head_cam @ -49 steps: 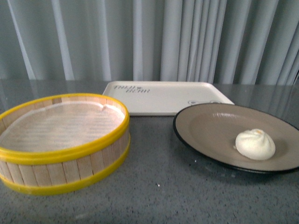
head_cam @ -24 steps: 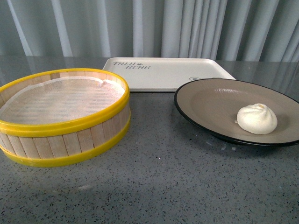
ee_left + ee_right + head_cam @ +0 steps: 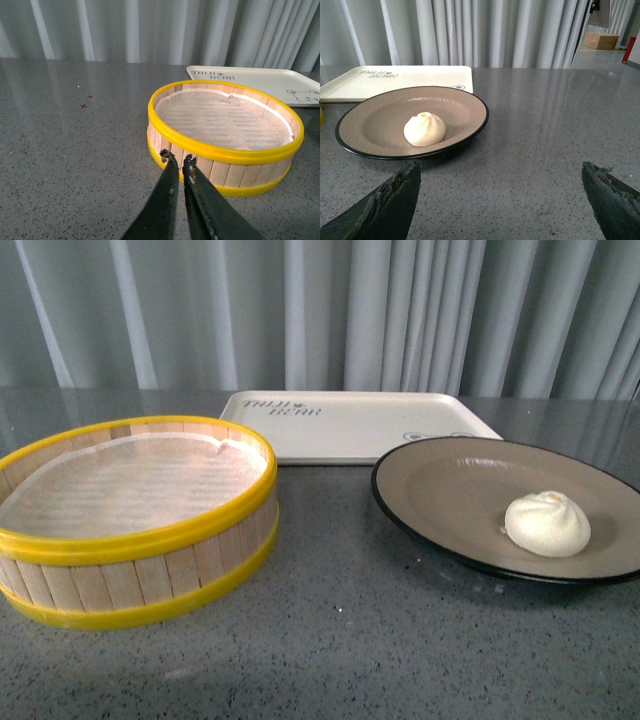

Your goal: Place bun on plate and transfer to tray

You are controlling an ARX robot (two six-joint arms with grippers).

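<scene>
Half done, I logged: pleated white bun (image 3: 547, 524) on black-rimmed beige plate (image 3: 440, 490), not yet on cream rectangular tray (image 3: 340, 430); left gripper (image 3: 178, 157) pressed together, right gripper (image 3: 500, 167) spread.

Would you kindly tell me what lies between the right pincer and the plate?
Only bare grey tabletop separates the right pincer from the plate; the right wrist view shows it.

Our left gripper (image 3: 176, 159) has its jaws pressed together (only a hairline gap remains). Our right gripper (image 3: 501, 169) has its jaws spread wide apart.
</scene>
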